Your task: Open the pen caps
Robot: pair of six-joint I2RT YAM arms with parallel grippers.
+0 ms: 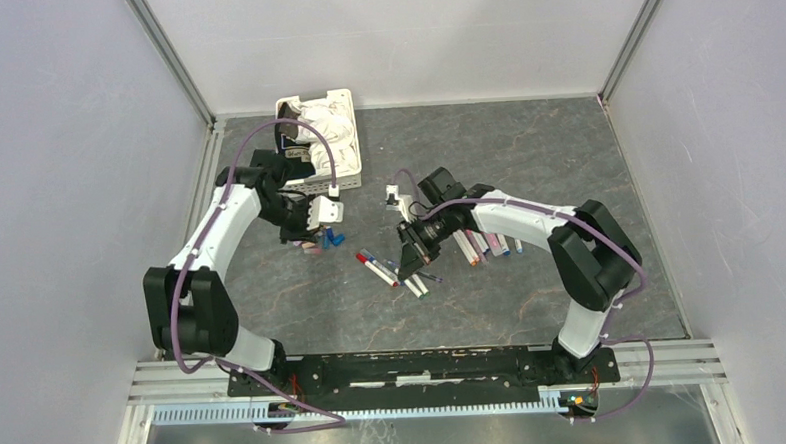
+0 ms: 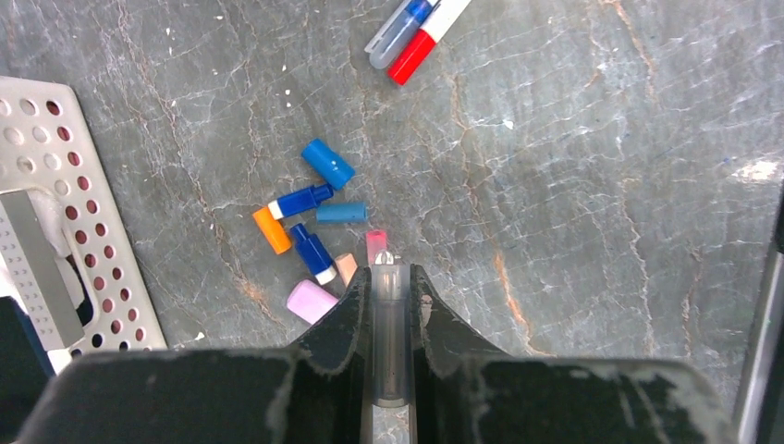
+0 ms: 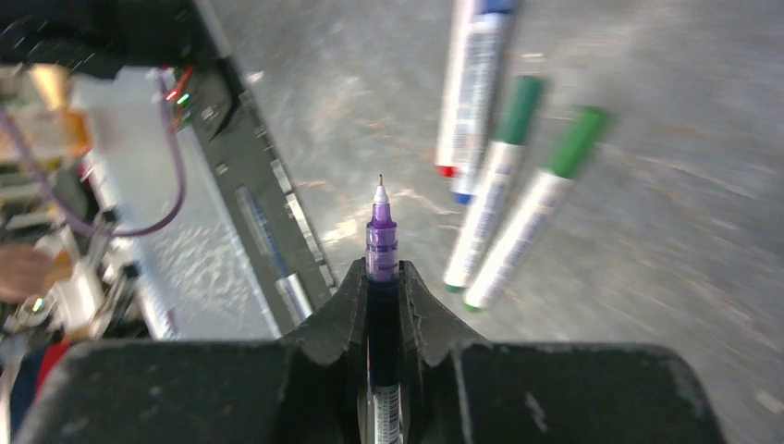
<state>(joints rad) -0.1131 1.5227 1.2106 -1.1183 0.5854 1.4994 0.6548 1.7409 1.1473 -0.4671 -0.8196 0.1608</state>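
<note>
My left gripper (image 2: 389, 277) is shut on a grey see-through pen cap (image 2: 389, 333), held lengthwise between its fingers well above the table. Below it lie loose pen caps: a blue one (image 2: 327, 164), an orange one (image 2: 272, 229), a lilac one (image 2: 312, 301), a red one (image 2: 376, 245) and several more. My right gripper (image 3: 383, 273) is shut on a purple pen (image 3: 381, 240) whose bare tip points away from me, held above the table. Beyond it lie two green-ended pens (image 3: 504, 176) and a red-and-blue-ended pair (image 3: 471, 92). From above, the left gripper (image 1: 321, 230) and right gripper (image 1: 409, 259) hang apart.
A white perforated basket (image 1: 351, 154) with white cloth in it stands at the back left, its wall (image 2: 55, 185) close to the cap pile. More pens lie mid-table (image 1: 378, 269) and under the right arm (image 1: 490, 244). Grey walls enclose the table.
</note>
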